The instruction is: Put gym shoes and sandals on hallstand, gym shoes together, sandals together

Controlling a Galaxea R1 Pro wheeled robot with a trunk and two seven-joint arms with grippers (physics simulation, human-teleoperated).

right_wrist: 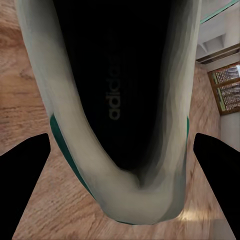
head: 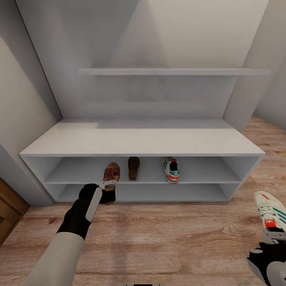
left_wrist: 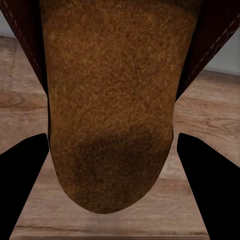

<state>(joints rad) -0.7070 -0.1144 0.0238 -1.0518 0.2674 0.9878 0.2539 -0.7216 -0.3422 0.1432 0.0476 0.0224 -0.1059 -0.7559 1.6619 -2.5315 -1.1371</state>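
hallstand (head: 139, 139): wide pale unit straight ahead, two open shelves under the bench top; the upper one already carries shoes.
corridor floor (head: 159, 238): wood planks between the robot and the rack; no loose shoe lies on the stretch in sight.
left arm: reached forward to the front lip of the upper shelf, nearer the rack than the right arm.
held gym shoe (head: 272, 216): pinched at its heel by the right gripper (head: 274, 235), low at the right and well short of the rack, toe pointing toward it.
shelved gym shoe (head: 171, 170): on the upper shelf right of centre, long axis front to back, heel outward. The held one belongs just beside it, forward and leftward from the right gripper.
held sandal (head: 111, 174): clamped by the left gripper (head: 108, 184), toe over the shelf edge, heel hanging out; whether its sole touches the board is hard to say.
shelved sandal (head: 134, 167): just right of the held sandal, roughly parallel, a narrow gap between.
next move: probably push the held sandal in and release.
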